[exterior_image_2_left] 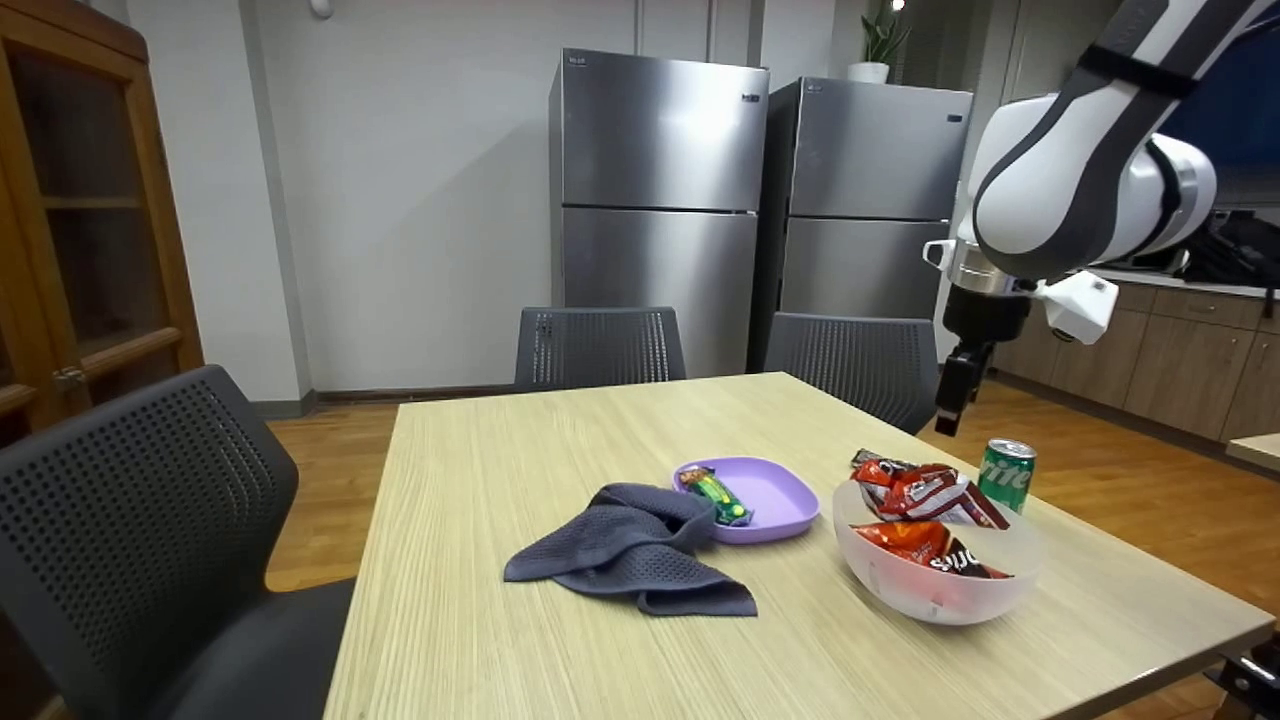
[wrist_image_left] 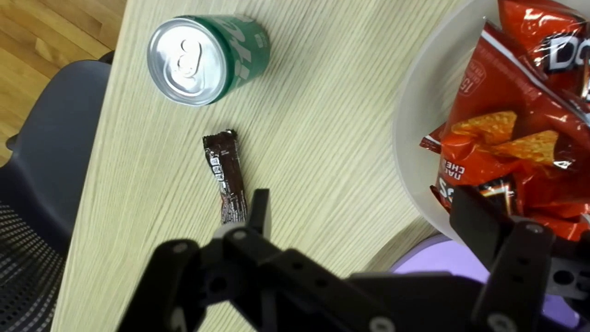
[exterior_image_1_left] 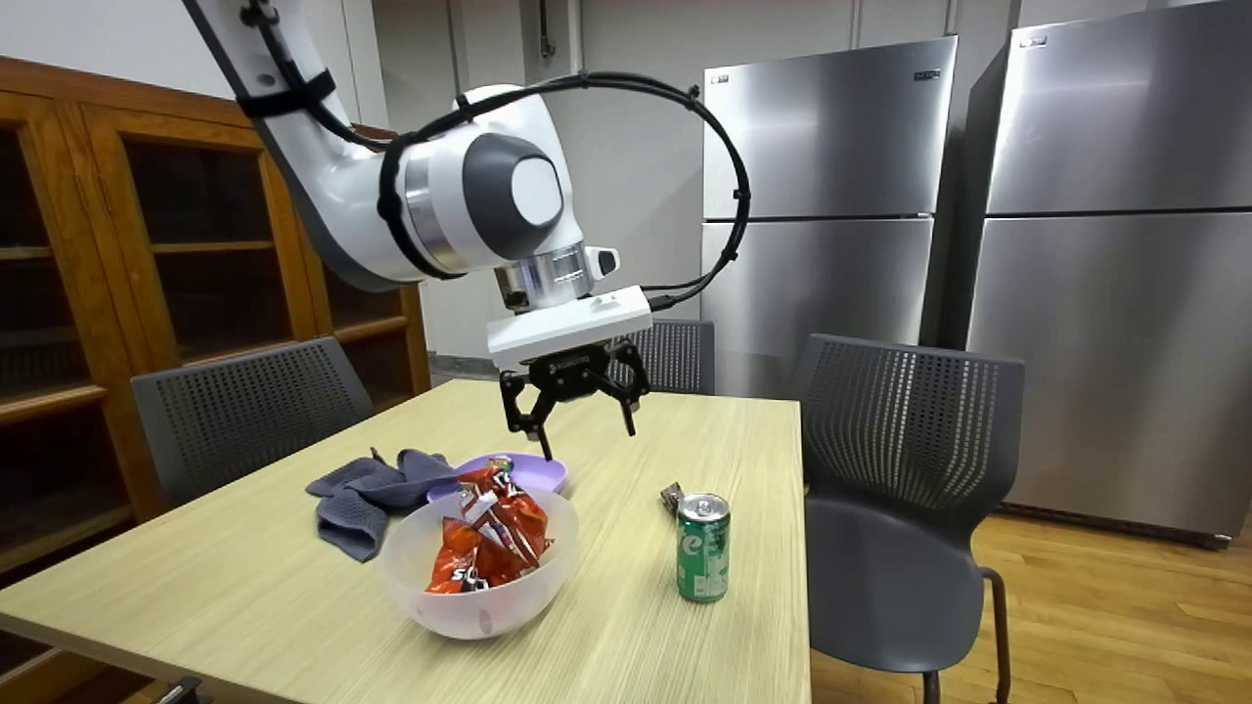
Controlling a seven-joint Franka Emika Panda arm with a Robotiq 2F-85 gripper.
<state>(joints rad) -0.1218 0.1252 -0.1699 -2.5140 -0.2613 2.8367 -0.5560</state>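
Closest to the wrist camera: hard black pincer [wrist_image_left: 363, 207] of angular links, spread wide above the pale, straight-grained table [wrist_image_left: 322, 115]. Toward nine o'clock from the pincer's middle, on the table: slim bar [wrist_image_left: 226, 168] in crinkled, glossy brown wrapping, hidden at its lower end by one finger [wrist_image_left: 259, 206], with print mostly too small to read. Between ten and eleven: smooth upright metal can [wrist_image_left: 209, 60], green-sided, silver-topped. Toward two: round, frosted bowl [wrist_image_left: 412, 129] of shiny, creased red chip bags [wrist_image_left: 502, 129], cut off by the frame's edge. At four: smooth purple plate [wrist_image_left: 442, 258], largely covered by the pincer, and in an exterior view bearing a green-wrapped bar [exterior_image_2_left: 715, 497]. Between eight and nine in both exterior views: rumpled, waffle-textured gray cloth [exterior_image_2_left: 640, 550], beside the plate.
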